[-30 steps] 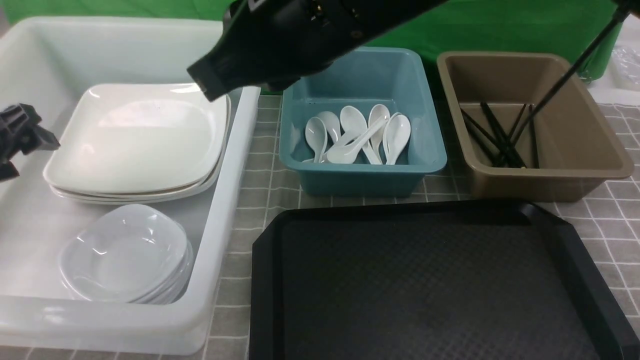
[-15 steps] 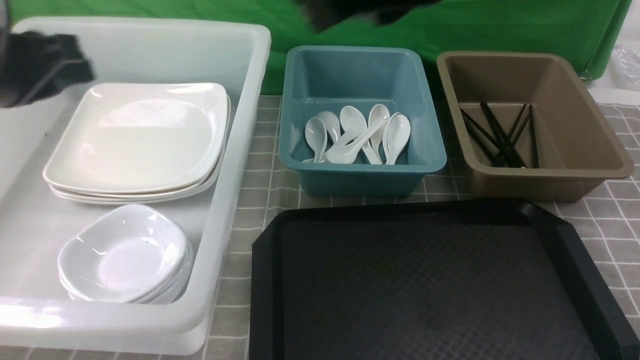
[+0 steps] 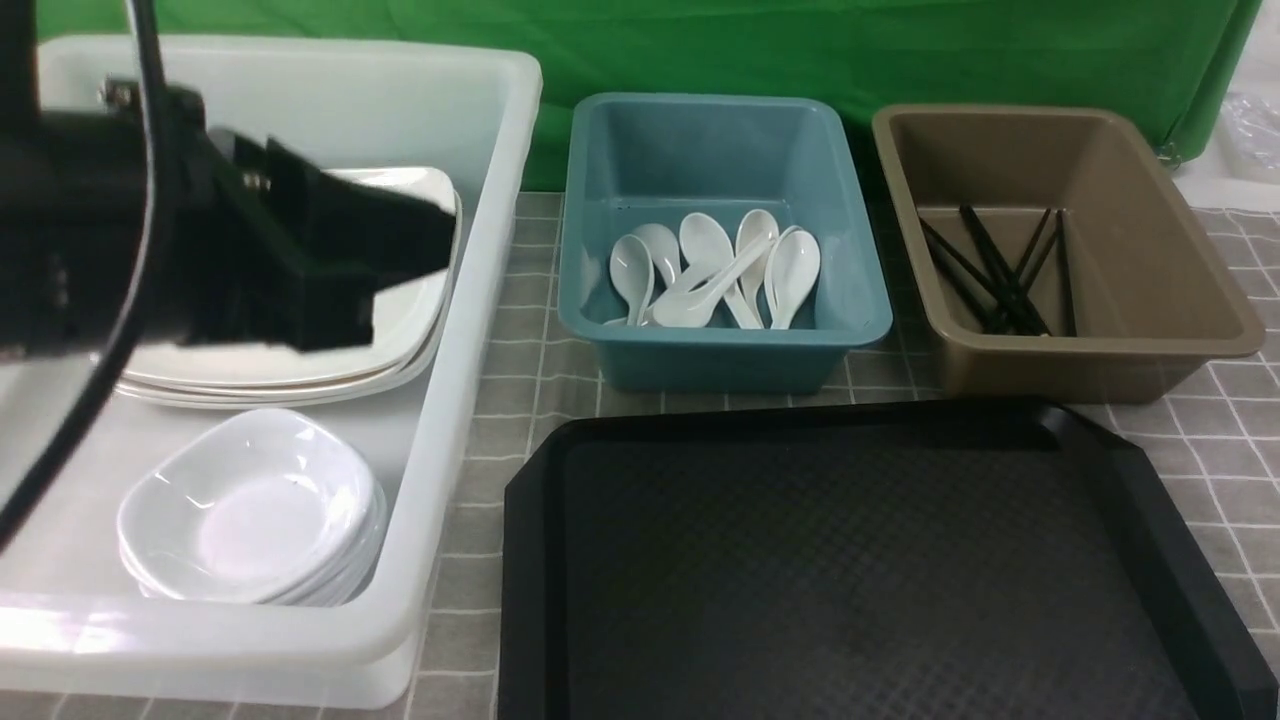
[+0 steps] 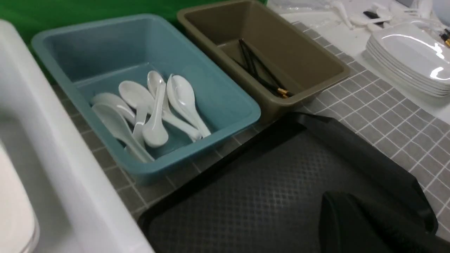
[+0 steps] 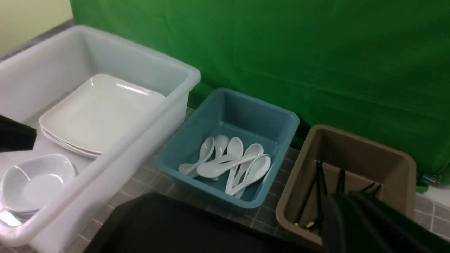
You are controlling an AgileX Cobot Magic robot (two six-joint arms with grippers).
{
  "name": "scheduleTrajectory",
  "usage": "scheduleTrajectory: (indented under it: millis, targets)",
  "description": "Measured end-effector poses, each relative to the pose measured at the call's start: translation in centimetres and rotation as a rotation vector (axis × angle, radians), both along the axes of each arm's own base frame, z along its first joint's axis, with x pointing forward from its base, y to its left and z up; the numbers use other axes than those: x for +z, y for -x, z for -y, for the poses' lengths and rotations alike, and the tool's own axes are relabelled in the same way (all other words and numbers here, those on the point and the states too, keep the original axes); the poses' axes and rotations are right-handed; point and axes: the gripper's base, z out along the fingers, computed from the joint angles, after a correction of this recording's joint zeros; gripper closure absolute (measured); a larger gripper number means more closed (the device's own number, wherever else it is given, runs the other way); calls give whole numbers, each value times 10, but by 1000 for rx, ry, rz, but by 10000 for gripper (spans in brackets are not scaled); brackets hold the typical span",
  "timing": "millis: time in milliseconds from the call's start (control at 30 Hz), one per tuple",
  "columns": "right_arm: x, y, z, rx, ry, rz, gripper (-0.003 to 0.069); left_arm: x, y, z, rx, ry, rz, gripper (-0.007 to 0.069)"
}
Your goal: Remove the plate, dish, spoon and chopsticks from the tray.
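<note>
Spoons (image 3: 715, 268) in blue bin (image 3: 850, 310), chopsticks (image 3: 995, 268) in brown bin (image 3: 1190, 330), both pincers closed, empty.

The blue bin (image 4: 147, 95) holds a loose heap of white spoons (image 4: 151, 109), their bowls and handles crossing one another; just beside it stands the brown bin (image 4: 263, 59), with black chopsticks (image 4: 258, 72) lying along its floor; both bins rest on a grey checked cloth (image 4: 386, 116); the black tray (image 4: 267, 196) lies nearer the camera, its diamond-patterned floor bare; a white bin's wall (image 4: 52, 168) fills one edge; a stack of white plates (image 4: 407, 59) sits apart beyond the cloth; a dark gripper finger (image 4: 365, 225) intrudes at the corner.
</note>
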Motion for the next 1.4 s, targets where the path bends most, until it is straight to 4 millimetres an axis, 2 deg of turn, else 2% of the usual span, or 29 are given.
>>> scheduleTrajectory:
  millis: [167, 233, 300, 400, 467, 500, 567, 700, 967, 1200, 1400]
  targets:
    - [-46, 27, 26, 49, -133, 121, 629, -21, 3, -5, 51, 4, -23, 624]
    - [-87, 34, 27, 110, -175, 206, 629, -32, 4, -6, 72, 2, -36, 624]
    - [-115, 40, 26, 175, -236, 306, 629, -41, 4, -8, 86, -3, -51, 624]
    - [-142, 45, 21, 257, -296, 428, 629, -47, 5, -8, 90, -7, -68, 624]
    - [-154, 48, 17, 304, -313, 510, 629, -50, 5, -8, 90, -9, -75, 624]
    - [-163, 50, 12, 351, -325, 600, 629, -50, 5, -8, 93, -8, -73, 624]
    - [-168, 54, 9, 396, -355, 688, 629, -50, 5, -9, 98, -5, -68, 624]
    - [-165, 58, 8, 427, -395, 756, 624, -49, 5, -9, 100, -3, -64, 624]
    - [-165, 58, 8, 430, -399, 763, 606, -38, 12, -14, 128, 13, 16, 624]
    - [-165, 58, 8, 430, -399, 763, 588, -33, 10, -18, 176, 18, 78, 622]
    - [-165, 58, 8, 430, -399, 763, 582, -35, 9, -21, 165, -111, 137, 622]
